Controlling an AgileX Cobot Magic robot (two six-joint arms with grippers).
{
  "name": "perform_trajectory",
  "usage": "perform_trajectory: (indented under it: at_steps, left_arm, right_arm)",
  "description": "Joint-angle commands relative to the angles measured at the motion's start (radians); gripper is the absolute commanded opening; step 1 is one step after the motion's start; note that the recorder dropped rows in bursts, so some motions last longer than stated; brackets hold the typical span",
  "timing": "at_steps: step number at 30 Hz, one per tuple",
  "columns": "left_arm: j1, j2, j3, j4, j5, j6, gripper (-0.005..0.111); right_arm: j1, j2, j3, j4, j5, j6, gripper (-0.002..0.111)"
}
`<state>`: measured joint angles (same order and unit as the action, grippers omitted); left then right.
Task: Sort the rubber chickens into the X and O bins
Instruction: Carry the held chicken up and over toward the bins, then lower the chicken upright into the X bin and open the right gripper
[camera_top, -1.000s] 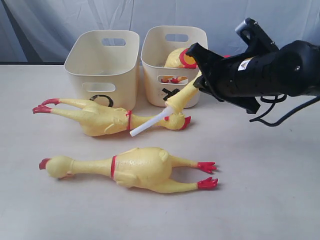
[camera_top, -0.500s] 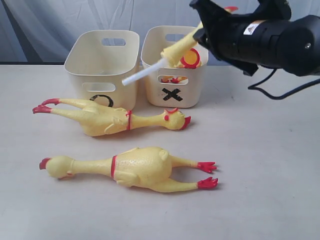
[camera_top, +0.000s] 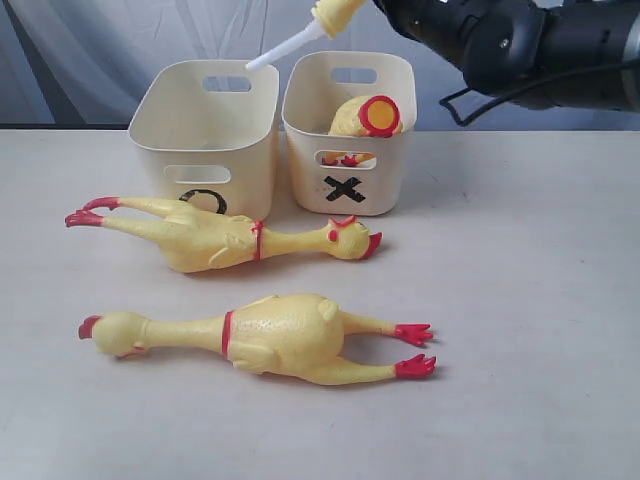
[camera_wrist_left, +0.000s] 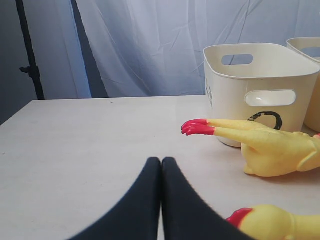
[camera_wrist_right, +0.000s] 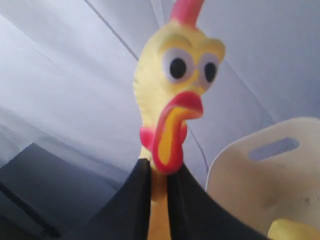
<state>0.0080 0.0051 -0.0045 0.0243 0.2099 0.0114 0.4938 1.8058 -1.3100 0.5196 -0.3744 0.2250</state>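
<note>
Up above the bins, the right end effector (camera_wrist_right: 158, 167) is clamped on the neck of the held chicken (camera_top: 335, 11). In the right wrist view its black fingers (camera_wrist_right: 131, 195) press on either side of the yellow neck, and the head, with its red comb, round white eyes and orange beak, stands out past the fingertips. In the exterior view this toy's long axis slants. Its white stem (camera_top: 281, 48) points down and to the left, and the tip hangs over the back rim of the O bin (camera_top: 175, 140), not touching it.

The left end effector (camera_wrist_left: 161, 163) is closed with nothing between its smooth black fingers, and it sits low over the desk (camera_top: 520, 350).

The X bin (camera_top: 385, 185) stands just to the right of the O bin. Both are matte cream plastic with rounded corners and slot handles. One chicken (camera_top: 365, 117) is bunched inside the X bin, with red feet showing through the front slot.

Two more lie flat on the pale desk, lengthwise left to right. The middle chicken (camera_top: 215, 240) is in front of the bins, head to the right and red feet to the left. The near chicken (camera_top: 270, 335) is plumper, with a dimpled skin and a red neck band, and it points the opposite way, head left and feet right.
</note>
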Motion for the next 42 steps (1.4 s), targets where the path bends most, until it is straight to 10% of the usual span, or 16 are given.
perform_trajectory:
  at_steps: [1, 13, 36, 42]
  left_arm:
    - [0.001, -0.005, 0.005, 0.004, -0.009, -0.002, 0.0]
    - [0.001, -0.005, 0.005, 0.004, -0.009, -0.002, 0.0]
    - [0.001, -0.005, 0.005, 0.004, -0.009, -0.002, 0.0]
    - [0.001, -0.005, 0.005, 0.004, -0.007, -0.002, 0.0]
  right_arm:
    - [-0.005, 0.073, -0.109, 0.234, -0.096, -0.396, -0.001]
    - [-0.005, 0.254, -0.269, 0.283, -0.137, -0.779, -0.001]
    - [0.009, 0.386, -0.329, 0.178, -0.077, -0.796, -0.001]
    - [0.009, 0.386, -0.329, 0.154, -0.039, -0.796, 0.029]
